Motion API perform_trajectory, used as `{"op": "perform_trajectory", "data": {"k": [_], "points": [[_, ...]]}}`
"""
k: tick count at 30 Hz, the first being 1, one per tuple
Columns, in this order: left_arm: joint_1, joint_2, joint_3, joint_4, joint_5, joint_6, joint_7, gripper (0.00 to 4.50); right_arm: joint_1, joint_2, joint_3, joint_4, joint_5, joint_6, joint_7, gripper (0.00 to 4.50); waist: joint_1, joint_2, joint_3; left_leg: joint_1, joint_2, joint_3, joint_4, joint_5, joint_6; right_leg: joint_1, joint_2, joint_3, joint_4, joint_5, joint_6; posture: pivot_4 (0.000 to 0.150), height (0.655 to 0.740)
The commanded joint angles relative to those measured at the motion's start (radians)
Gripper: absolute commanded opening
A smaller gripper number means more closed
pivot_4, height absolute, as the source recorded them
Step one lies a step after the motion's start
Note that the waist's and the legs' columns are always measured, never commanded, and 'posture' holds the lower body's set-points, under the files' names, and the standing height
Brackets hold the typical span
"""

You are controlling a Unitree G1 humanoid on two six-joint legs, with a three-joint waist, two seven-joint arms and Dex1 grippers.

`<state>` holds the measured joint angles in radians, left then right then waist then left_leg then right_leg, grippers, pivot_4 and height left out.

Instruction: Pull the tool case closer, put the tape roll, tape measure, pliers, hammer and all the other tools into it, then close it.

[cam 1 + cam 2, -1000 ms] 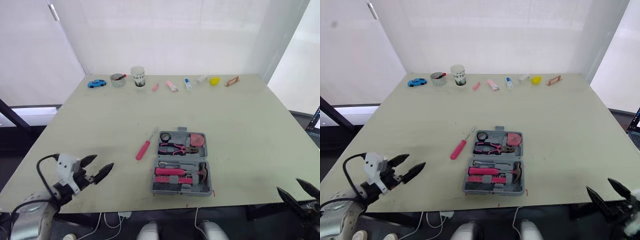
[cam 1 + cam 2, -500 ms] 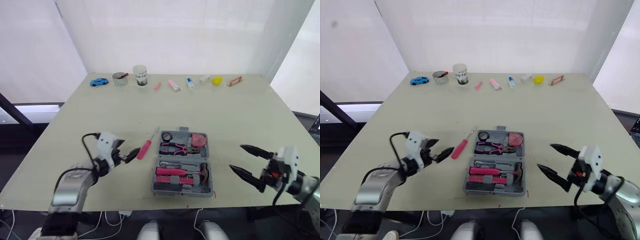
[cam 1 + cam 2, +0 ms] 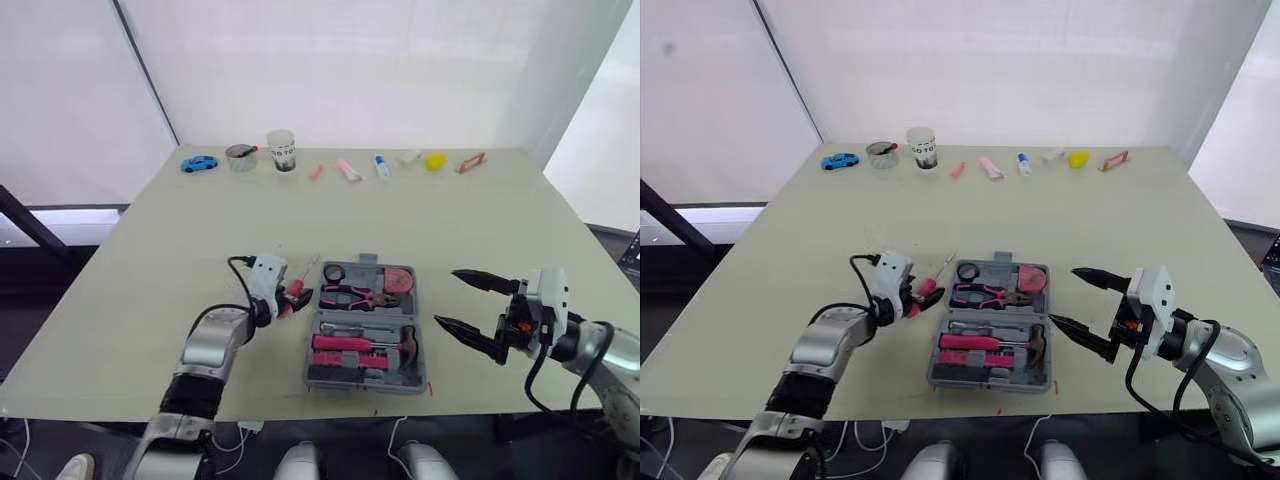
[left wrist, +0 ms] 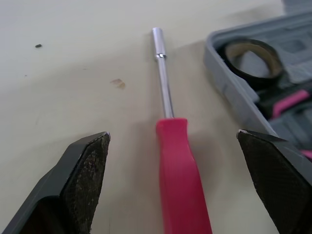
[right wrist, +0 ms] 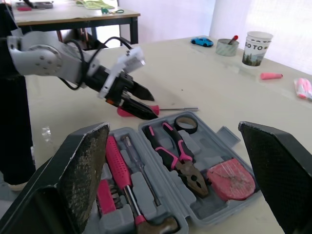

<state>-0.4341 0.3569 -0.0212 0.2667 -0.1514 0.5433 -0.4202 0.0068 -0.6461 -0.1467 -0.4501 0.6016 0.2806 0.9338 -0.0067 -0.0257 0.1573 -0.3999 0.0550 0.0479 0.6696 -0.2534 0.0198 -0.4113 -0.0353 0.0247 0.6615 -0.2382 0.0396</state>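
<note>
Left end effector (image 3: 295, 297) nearer case (image 3: 362, 386), hammer (image 3: 365, 344) inside

This is looking like a robotics test lab: plain white screens (image 3: 350, 70) are closing in a large pale table (image 3: 480, 240), unrelated props (a blue toy car (image 3: 194, 164), a paper cup (image 3: 281, 151), a yellow lump (image 3: 430, 161)) are sitting in a row along its far edge, and a second table (image 5: 73, 17) is standing nearby.
</note>
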Motion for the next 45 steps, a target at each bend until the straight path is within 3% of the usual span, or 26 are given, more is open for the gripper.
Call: {"op": "perform_trajectory", "data": {"k": [1, 2, 5, 9, 12, 13, 26, 35, 39, 45], "points": [[-0.025, -0.025, 0.003, 0.027, 0.027, -0.004, 0.048, 4.5, -0.011, -0.015, -0.017, -0.04, 0.02, 0.007, -0.001, 4.47, 0.0, 0.0, 0.0, 0.0, 0.0, 0.0, 0.0, 0.0, 0.0, 0.0, 0.0, 0.0, 0.0, 0.0, 0.0, 0.15, 0.74], [-0.025, -0.028, 0.005, 0.029, 0.031, 0.009, 0.056, 4.5, -0.015, -0.016, -0.018, -0.041, 0.021, 0.01, -0.002, 4.47, 0.0, 0.0, 0.0, 0.0, 0.0, 0.0, 0.0, 0.0, 0.0, 0.0, 0.0, 0.0, 0.0, 0.0, 0.0, 0.15, 0.74], [-0.013, -0.035, 0.005, 0.014, 0.029, 0.034, 0.061, 3.77, -0.021, -0.019, -0.025, -0.041, 0.023, 0.015, -0.006, 4.5, -0.003, 0.0, 0.0, 0.0, 0.0, 0.0, 0.0, 0.0, 0.0, 0.0, 0.0, 0.0, 0.0, 0.0, 0.0, 0.15, 0.74], [0.017, -0.042, 0.021, -0.033, 0.036, 0.045, 0.094, 1.86, -0.018, -0.021, -0.025, -0.044, 0.018, 0.016, -0.009, 4.5, -0.004, 0.0, 0.0, 0.001, 0.0, 0.0, 0.0, 0.0, 0.0, 0.0, 0.0, 0.0, 0.0, 0.0, 0.0, 0.15, 0.74], [0.042, -0.043, 0.027, -0.075, 0.031, 0.064, 0.099, 0.75, -0.022, -0.02, -0.021, -0.043, 0.018, 0.017, -0.012, 4.5, -0.005, 0.0, 0.0, 0.001, 0.0, 0.0, 0.0, 0.0, 0.0, 0.0, 0.0, 0.0, 0.0, 0.0, 0.0, 0.15, 0.74], [0.048, -0.043, 0.029, -0.083, 0.031, 0.068, 0.101, 0.57, -0.025, -0.019, -0.019, -0.04, 0.017, 0.017, -0.012, 4.5, -0.005, 0.0, 0.0, 0.001, 0.0, 0.0, 0.0, 0.0, 0.0, 0.0, 0.0, 0.0, 0.0, 0.0, 0.0, 0.15, 0.74], [0.11, 0.051, 0.065, -0.199, 0.026, -0.063, 0.033, 0.59, -0.052, -0.018, -0.013, -0.031, 0.057, 0.012, 0.039, 4.5, -0.006, 0.0, 0.0, 0.0, 0.0, 0.0, -0.001, 0.0, 0.0, 0.0, 0.0, 0.0, 0.0, 0.0, 0.0, 0.15, 0.74], [0.17, 0.243, 0.094, -0.348, -0.115, -0.153, -0.315, 0.59, -0.022, -0.022, -0.038, 0.008, 0.048, -0.035, 0.098, 4.5, 0.002, -0.002, 0.001, 0.0, 0.001, 0.0, -0.001, 0.0, 0.0, -0.001, -0.001, 0.0, 0.0, -0.002, -0.004, 0.15, 0.74], [0.155, 0.333, 0.058, -0.383, -0.128, -0.127, -0.435, 0.59, 0.024, -0.029, -0.067, 0.03, 0.039, -0.063, 0.118, 4.5, 0.004, -0.002, 0.001, -0.001, 0.001, 0.001, -0.001, 0.0, 0.0, -0.001, -0.002, 0.0, -0.001, -0.002, -0.004, 0.15, 0.74], [0.126, 0.436, -0.066, -0.481, -0.234, -0.047, -0.725, 0.59, 0.097, -0.036, -0.12, 0.057, 0.019, -0.108, 0.134, 4.5, 0.001, -0.001, 0.001, -0.001, 0.001, 0.002, -0.001, 0.0, 0.0, -0.001, -0.001, 0.0, -0.001, -0.003, -0.004, 0.15, 0.74]]}}
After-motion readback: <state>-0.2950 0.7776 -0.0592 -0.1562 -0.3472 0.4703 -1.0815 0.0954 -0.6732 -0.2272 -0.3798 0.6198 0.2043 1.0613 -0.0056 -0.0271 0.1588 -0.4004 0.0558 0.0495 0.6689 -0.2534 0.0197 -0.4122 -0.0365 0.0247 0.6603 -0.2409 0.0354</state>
